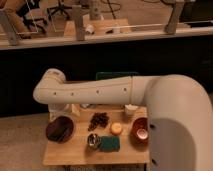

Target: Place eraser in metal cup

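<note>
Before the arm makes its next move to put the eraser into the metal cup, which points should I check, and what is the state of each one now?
1. The metal cup is in view, upright on the table: ok.
2. The eraser is located: cannot tell; no small dark block stands out.
3. The gripper is in view: ok; it hangs at the left end of the arm, above the dark plate.
4. The eraser is in the gripper: cannot tell.
5. Free room around the metal cup: not ok; the green sponge lies close beside it.
</note>
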